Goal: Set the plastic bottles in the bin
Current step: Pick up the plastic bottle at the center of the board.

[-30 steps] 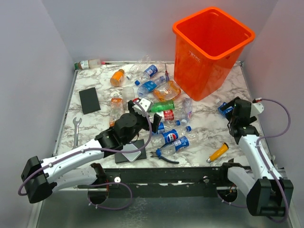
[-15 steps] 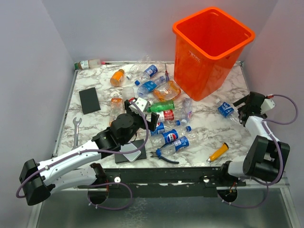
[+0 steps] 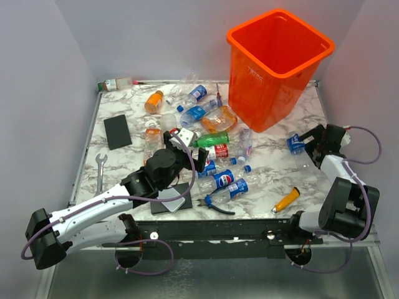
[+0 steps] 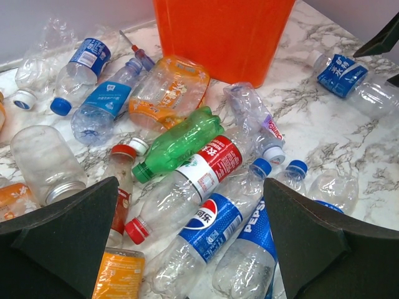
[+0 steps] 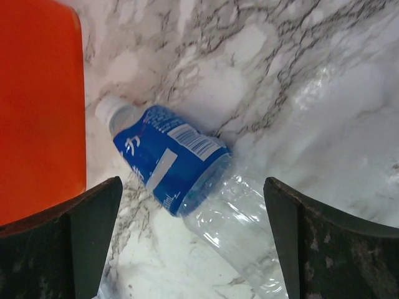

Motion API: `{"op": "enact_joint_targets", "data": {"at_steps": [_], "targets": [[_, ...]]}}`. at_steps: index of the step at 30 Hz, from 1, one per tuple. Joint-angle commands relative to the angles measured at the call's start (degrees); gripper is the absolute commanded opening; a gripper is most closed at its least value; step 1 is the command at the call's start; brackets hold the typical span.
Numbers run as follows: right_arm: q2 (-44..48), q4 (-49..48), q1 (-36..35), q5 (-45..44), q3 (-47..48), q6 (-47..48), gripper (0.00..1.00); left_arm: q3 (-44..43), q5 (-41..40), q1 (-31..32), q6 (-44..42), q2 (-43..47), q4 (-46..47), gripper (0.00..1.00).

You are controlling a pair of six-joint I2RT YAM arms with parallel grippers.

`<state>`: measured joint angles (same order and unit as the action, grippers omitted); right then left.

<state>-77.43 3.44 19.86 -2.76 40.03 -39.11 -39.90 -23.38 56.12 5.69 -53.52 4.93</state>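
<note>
The orange bin (image 3: 277, 65) stands at the back right. Several plastic bottles (image 3: 218, 149) lie heaped mid-table. My left gripper (image 3: 198, 149) hovers open well above them; in its wrist view (image 4: 190, 249) two blue-label Pepsi bottles (image 4: 209, 230) lie between the jaws, with a red-label bottle (image 4: 209, 165) and a green bottle (image 4: 181, 143) beyond. My right gripper (image 3: 310, 141) is open beside a lone clear bottle with a blue label (image 3: 295, 143). In its wrist view (image 5: 193, 243) that bottle (image 5: 168, 159) lies between the jaws, with the bin wall (image 5: 37, 106) to the left.
An orange-handled screwdriver (image 3: 285, 200) and blue-handled pliers (image 3: 215, 205) lie near the front edge. A black pad (image 3: 116, 131), a wrench (image 3: 100, 168) and a dark plate (image 3: 171, 199) lie on the left. More bottles (image 3: 193, 99) lie at the back.
My right gripper swung out to the right, then came back left to the blue-label bottle. My left gripper stayed almost still over the pile.
</note>
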Motion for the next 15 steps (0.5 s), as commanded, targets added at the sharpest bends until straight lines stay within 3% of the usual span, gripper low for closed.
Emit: {"op": "enact_joint_targets", "data": {"at_steps": [1, 8, 15], "targets": [[3.75, -0.58, -0.05, 7.19, -3.93, -2.24, 0.98, -1.27, 0.89, 0.13, -0.69, 0.74, -0.24, 0.99], [7.21, 2.16, -0.65, 7.47, -5.5, -0.2, 0.99, -1.5, 2.81, 0.14, -0.04, 0.02, -0.27, 0.99], [3.09, 4.59, -1.92, 7.64, -3.54, 1.9, 1.0, -1.5, 2.99, 0.13, -0.01, -0.1, -0.3, 0.99]]}}
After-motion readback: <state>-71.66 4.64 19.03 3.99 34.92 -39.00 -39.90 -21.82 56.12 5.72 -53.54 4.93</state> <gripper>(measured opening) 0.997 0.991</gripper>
